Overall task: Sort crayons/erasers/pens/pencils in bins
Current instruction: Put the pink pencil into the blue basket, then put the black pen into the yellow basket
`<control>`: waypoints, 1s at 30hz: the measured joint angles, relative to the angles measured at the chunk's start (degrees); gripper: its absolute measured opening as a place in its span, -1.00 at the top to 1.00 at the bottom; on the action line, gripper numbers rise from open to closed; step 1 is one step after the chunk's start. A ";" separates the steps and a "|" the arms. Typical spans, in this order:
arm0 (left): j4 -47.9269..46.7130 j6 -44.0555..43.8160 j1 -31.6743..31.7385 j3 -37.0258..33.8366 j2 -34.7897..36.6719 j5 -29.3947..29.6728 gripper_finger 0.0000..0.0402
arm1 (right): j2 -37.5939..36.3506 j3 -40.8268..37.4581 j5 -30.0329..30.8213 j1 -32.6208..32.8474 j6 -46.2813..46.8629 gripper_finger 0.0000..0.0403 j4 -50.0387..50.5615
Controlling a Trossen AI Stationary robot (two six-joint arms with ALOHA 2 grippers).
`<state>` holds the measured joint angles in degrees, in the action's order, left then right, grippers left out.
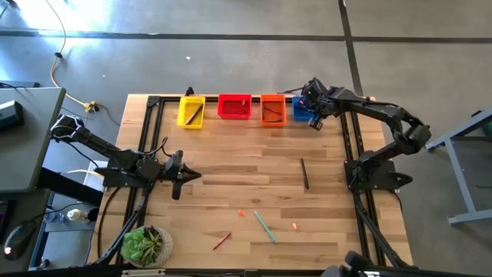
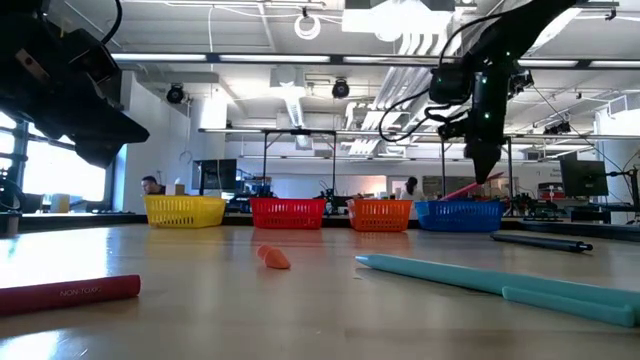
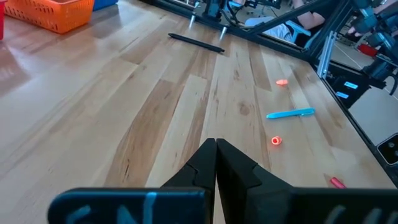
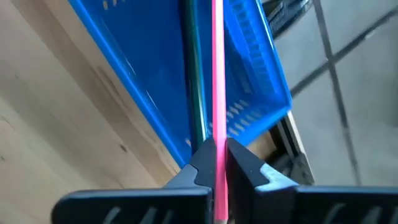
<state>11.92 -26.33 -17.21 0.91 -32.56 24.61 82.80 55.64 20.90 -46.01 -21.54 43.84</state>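
Right gripper (image 4: 216, 163) is hanging over the blue bin (image 1: 301, 110) at the table's 1 o'clock, fingers pinching a pink stick (image 4: 217, 74); a dark green stick (image 4: 194, 74) is lying inside that bin. Left gripper (image 3: 216, 163) is sitting fully closed and empty over bare wood at 9 o'clock. Yellow bin (image 1: 191, 111), red bin (image 1: 234, 107) and orange bin (image 1: 273, 109) are lining the 12 o'clock edge. Two erasers (image 1: 241, 213) (image 1: 294, 226), a teal pen (image 1: 265, 226) and a red crayon (image 1: 221, 241) are lying loose toward 5–6 o'clock, a black pen toward 3 o'clock.
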 joint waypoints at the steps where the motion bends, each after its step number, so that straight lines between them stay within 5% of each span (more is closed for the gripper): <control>1: -0.01 0.00 0.00 0.00 0.00 0.04 1.00 | 0.00 0.00 -0.56 -0.27 0.06 0.97 -0.52; 16: -0.02 0.38 0.00 0.02 0.00 0.56 1.00 | 0.04 6.89 -3.18 2.11 12.54 0.27 7.12; 24: -0.02 0.05 0.00 0.02 0.00 2.52 1.00 | -2.56 3.39 -9.48 16.40 31.39 0.65 9.16; 30: -0.01 0.00 0.00 0.04 0.00 2.91 1.00 | -5.54 -3.17 -9.43 32.11 57.63 0.96 8.02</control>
<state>11.92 -26.33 -17.21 0.95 -32.56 27.52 77.27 52.46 11.47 -13.90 36.08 51.86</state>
